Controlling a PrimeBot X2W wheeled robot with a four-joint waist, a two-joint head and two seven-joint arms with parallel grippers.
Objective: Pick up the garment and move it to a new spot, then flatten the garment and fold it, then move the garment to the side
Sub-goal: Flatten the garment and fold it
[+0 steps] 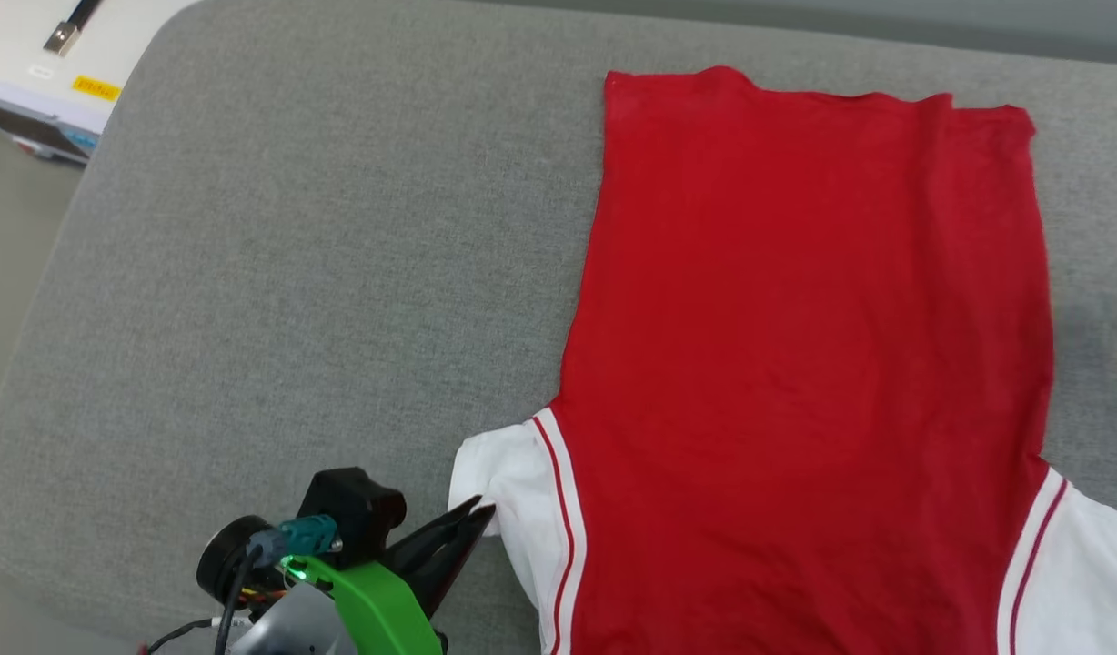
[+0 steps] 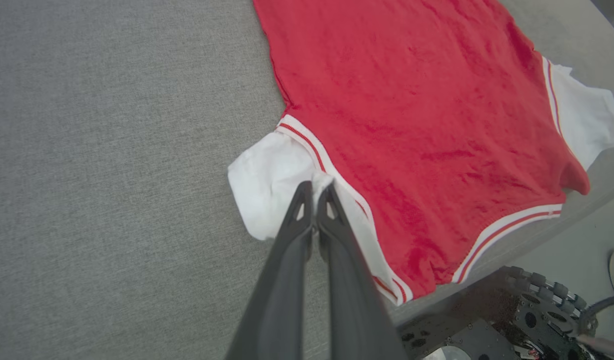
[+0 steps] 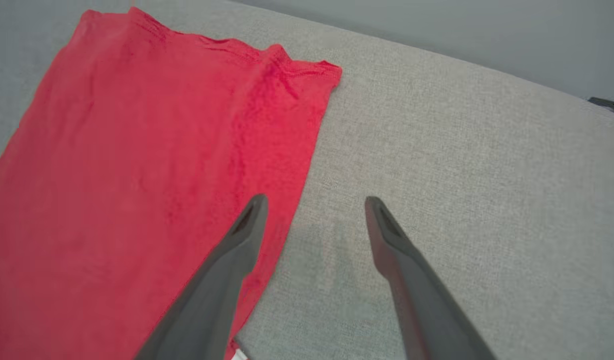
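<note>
Shirt (image 1: 795,318) lies red back up on our grey cushion (image 1: 295,273); our left gripper (image 2: 317,186) is clamped on its white sleeve (image 2: 262,175), our right gripper (image 3: 314,202) hangs spread apart.

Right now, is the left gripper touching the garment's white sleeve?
Touching. In the left wrist view the left gripper, closed, pinches a small pucker of the garment at its white sleeve; fabric bunches up between the fingertips.

no legible text found. yellow sticker (image 1: 95,87) on white box (image 1: 17,95), upper left of head view: dark print, too small to read. garment (image 1: 795,318) upturned side plain red.
</note>
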